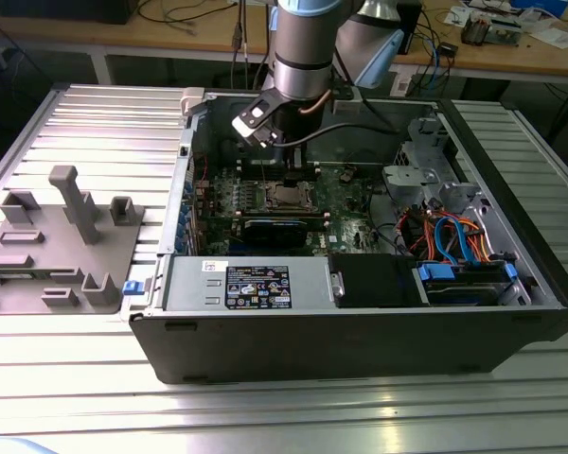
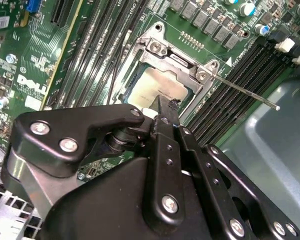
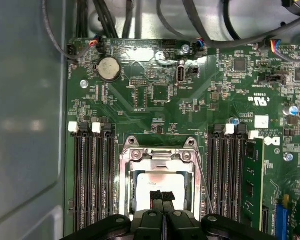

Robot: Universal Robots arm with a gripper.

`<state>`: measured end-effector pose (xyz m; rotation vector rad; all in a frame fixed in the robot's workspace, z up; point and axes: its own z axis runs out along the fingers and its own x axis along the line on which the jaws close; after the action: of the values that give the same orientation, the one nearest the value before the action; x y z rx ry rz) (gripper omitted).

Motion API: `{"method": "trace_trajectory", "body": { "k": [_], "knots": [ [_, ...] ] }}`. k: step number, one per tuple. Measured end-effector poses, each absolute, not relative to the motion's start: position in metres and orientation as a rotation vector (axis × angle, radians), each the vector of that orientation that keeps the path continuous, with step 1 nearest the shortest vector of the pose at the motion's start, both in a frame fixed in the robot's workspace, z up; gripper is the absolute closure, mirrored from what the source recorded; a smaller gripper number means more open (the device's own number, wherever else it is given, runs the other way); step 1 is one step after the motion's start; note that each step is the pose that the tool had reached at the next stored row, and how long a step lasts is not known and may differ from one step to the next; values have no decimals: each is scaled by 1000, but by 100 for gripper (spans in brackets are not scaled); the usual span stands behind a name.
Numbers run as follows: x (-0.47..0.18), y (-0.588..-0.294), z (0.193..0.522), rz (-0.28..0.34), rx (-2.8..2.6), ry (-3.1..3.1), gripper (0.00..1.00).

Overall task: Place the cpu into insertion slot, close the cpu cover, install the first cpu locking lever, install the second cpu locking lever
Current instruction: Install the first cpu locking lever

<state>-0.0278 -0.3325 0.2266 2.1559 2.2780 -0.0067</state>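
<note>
While the arm (image 1: 303, 47) is reaching down into the open computer case (image 1: 360, 340) on the ribbed metal table (image 1: 265, 416), the gripper (image 3: 162, 196) is hanging right over one edge of the socket (image 3: 124, 180) on the green motherboard (image 3: 160, 95). Its two black fingertips are pressing together with nothing between them, and whether they are touching the cpu (image 3: 157, 181) cannot be told. The cpu is lying flat inside the socket, its pale metal top showing through the square opening of the cover frame (image 3: 157, 156), which is lying down over it. In the second wrist view a thin lever (image 2: 245, 92) is sticking out from a corner of the socket, standing clear above the memory slots (image 2: 240, 65) and not latched. A grey holder tray (image 1: 57, 251) is resting on the table at the exterior view's left, right beside the case.
</note>
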Motion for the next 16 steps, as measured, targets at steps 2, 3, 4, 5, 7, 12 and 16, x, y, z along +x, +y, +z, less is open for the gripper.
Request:
{"method": "trace_trajectory", "body": {
  "k": [2, 3, 4, 5, 7, 12, 16],
  "knots": [
    [-28, -332, 227, -6, 2101, 2329, 89],
    [-28, -332, 227, -6, 2065, 2360, 89],
    [-28, -332, 227, -6, 2022, 2398, 89],
    [-28, -332, 227, -6, 2000, 2415, 89],
    [-28, -332, 227, -6, 1985, 2428, 89],
    [-28, -332, 227, -6, 1980, 2432, 89],
    [-28, -332, 227, -6, 1980, 2432, 89]
  ]
}}
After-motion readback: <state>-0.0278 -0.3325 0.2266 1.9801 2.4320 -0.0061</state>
